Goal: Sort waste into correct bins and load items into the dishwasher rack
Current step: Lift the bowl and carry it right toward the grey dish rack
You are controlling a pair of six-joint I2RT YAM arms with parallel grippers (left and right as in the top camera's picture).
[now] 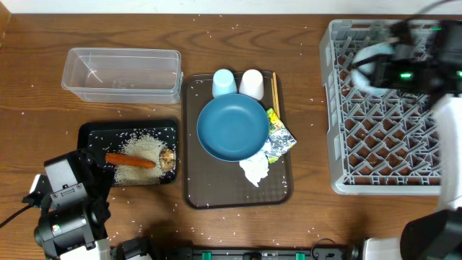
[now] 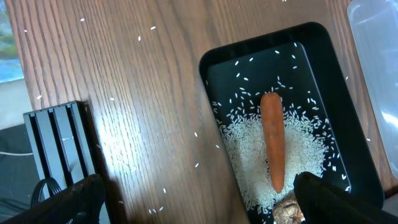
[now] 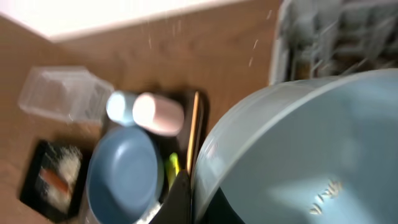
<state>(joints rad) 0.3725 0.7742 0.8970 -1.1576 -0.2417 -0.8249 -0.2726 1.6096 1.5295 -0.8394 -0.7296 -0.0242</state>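
while clamping the bowl point(image 3: 298, 143) over the rack point(image 1: 339, 144) with the right hand point(image 1: 379, 68), hovering the left hand point(image 2: 199, 211) apart near the carrot point(image 2: 272, 140).

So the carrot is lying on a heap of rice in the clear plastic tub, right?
No. The carrot lies on the rice, but in the black tray; the clear tub beside it holds no carrot. The overhead view shows it.

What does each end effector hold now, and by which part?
The right end effector is shut on the pale-blue bowl, apparently at its rim. The left end effector is open and holds nothing.
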